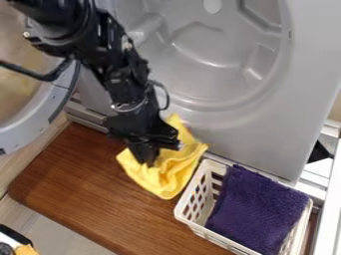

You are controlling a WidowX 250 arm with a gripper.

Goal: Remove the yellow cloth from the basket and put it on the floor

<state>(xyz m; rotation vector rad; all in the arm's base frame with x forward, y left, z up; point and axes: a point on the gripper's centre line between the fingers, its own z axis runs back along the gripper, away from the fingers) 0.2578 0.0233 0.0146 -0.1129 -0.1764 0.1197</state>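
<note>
The hand (149, 158) grips the yellow cloth (163, 175) just outside the basket (212, 235); whether the cloth touches the brown board (80, 184) is hard to tell. Nearest, the basket holds a purple towel (256, 209). Behind stands a grey machine (266, 134).

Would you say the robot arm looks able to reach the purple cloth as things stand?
Probably yes: the purple cloth lies uncovered in the open-topped basket, though the gripper is down at the yellow cloth.

arm (120, 69): black one, comes in top left, slants down toward mid-frame; wrist (130, 107): right above the gripper (149, 160); gripper pose: pointing pretty much downward, left of center
</note>
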